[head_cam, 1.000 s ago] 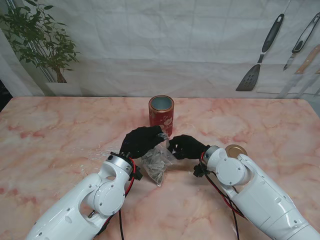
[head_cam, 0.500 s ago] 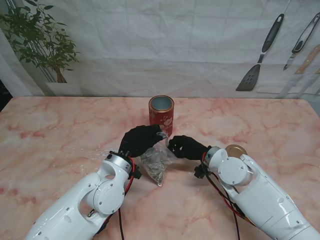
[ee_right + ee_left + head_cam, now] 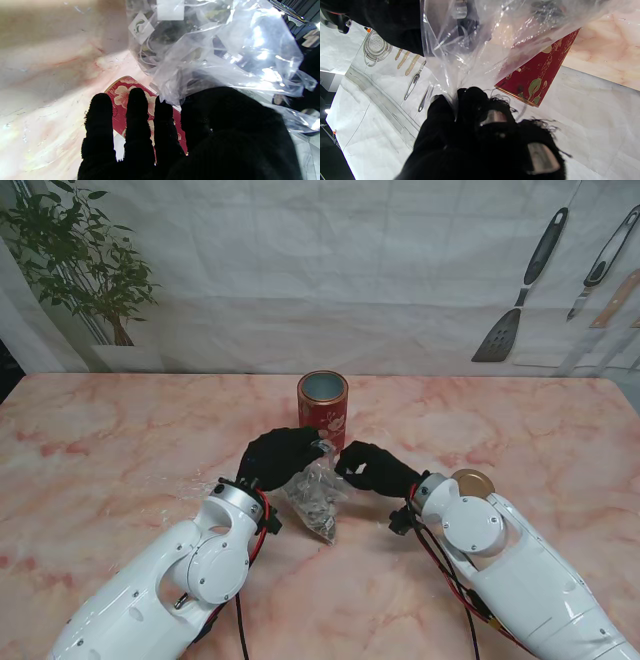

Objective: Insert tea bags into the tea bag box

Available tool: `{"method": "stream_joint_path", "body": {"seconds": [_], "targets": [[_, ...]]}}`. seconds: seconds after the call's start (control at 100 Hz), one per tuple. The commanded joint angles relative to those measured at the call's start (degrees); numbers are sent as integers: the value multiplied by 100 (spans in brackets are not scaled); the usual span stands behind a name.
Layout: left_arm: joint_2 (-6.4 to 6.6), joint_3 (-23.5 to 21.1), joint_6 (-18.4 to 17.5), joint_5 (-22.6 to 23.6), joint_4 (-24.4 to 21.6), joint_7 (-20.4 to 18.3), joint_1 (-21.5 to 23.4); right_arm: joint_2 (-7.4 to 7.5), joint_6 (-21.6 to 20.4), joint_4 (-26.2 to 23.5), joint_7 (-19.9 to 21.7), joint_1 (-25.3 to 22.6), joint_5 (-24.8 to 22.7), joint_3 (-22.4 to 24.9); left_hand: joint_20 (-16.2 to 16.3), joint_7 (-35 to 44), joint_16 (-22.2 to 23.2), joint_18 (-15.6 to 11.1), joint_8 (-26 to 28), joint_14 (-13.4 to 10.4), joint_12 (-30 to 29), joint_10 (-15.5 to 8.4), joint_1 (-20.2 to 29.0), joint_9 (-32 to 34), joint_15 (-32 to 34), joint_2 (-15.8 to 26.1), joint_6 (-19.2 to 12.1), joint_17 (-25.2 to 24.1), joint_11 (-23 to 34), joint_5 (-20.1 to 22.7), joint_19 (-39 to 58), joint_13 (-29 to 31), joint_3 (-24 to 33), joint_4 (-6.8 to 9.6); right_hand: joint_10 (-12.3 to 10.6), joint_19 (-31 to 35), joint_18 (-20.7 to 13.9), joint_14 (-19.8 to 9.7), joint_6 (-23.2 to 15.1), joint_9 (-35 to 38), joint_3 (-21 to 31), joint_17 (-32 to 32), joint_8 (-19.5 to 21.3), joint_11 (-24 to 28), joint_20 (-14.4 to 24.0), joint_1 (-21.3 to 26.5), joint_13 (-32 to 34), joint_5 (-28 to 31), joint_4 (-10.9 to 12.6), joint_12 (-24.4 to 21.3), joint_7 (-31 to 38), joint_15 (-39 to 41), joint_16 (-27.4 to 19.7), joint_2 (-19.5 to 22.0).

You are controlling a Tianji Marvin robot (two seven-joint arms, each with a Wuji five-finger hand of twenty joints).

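I see my left hand [image 3: 278,460] and right hand [image 3: 372,470] each pinching the top of the clear bag of tea bags [image 3: 318,498], which hangs between them. The red tea bag box [image 3: 322,410] stands upright just beyond, mid-worktop toward the far edge

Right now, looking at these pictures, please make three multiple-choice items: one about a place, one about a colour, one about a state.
1. Where is the tea tin compared with the two hands?
A. farther from me
B. nearer to me
C. at the far left edge

2. What colour is the tin's wall?
A. blue
B. red
C. white

3. What holds the plastic bag of tea bags?
A. nothing, it lies flat
B. only the left hand
C. both hands

Answers: 1 A, it stands beyond the hands. 2 B, red with pale flowers. 3 C, the left hand and right hand each pinch its top.
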Motion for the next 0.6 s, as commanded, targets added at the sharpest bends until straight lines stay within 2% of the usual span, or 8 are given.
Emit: {"method": "stream_joint_path", "body": {"seconds": [0.0, 0.32, 0.59], "targets": [[3, 8, 32, 10, -29, -89, -36, -32, -74, -79, -28, -53, 19, 25, -66, 901, 1, -1206, 300, 470, 106, 198, 363, 217, 524, 375, 1129, -90, 615, 457, 1522, 203, 82, 173, -14, -127, 169, -52, -270, -247, 54, -85, 145, 15, -80, 331, -176, 15, 171, -46, 135, -35, -44, 175], [17, -3, 87, 63, -28, -139, -42, -57, -101, -253, -217, -127, -69, 169, -66, 898, 1, -1207, 297, 470, 108, 198, 360, 217, 520, 368, 1136, -90, 614, 464, 1522, 203, 81, 173, -4, -160, 155, -65, -248, -338, 123, -169, 215, 78, -107, 317, -299, 20, 149, -115, 110, -28, -95, 174], [22, -51, 154, 73, -15, -176, -66, -50, -55, -483, -315, -192, -263, 371, -65, 896, 2, -1207, 295, 470, 109, 198, 355, 217, 520, 365, 1130, -90, 614, 477, 1522, 203, 83, 176, 31, -142, 88, -49, -66, -269, 192, -160, 279, 215, -107, 281, -256, -12, 203, -22, 125, 137, -43, 166]]}}
